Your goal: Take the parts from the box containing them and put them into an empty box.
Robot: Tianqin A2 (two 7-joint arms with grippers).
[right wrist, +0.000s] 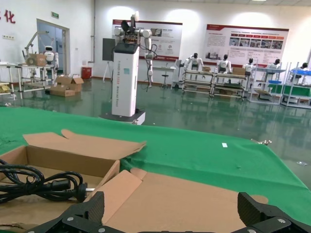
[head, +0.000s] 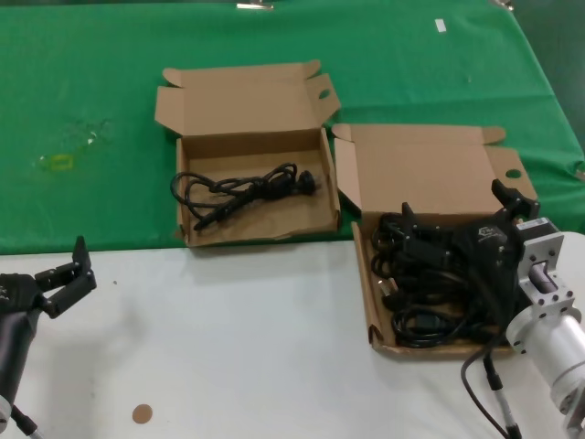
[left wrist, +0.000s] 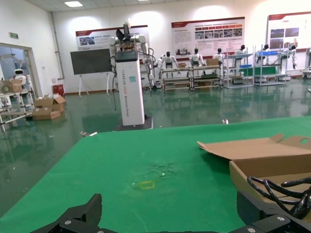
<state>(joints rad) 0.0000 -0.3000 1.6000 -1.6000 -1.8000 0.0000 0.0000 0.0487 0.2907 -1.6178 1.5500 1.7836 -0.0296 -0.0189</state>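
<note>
Two brown mailer boxes are seen side by side on the table in the head view, at the edge of the green cloth. The right-hand box, the one with the broad upright lid and a round hole near its right corner, is filled with a tangled pile of black cables. The left-hand box, with splayed lid ears, is already occupied by one coiled black power cable with its plug toward the right wall. The right gripper is positioned low over the cable pile inside the right box, fingers spread apart, nothing gripped; contact with the cables cannot be confirmed. The left gripper is parked over the white tabletop at the near left, well apart from both boxes, fingers released and empty. A small brown disc is seen on the white surface near the left arm. In the right wrist view, the single cable is seen inside the far box, beyond the open fingertips.
</note>
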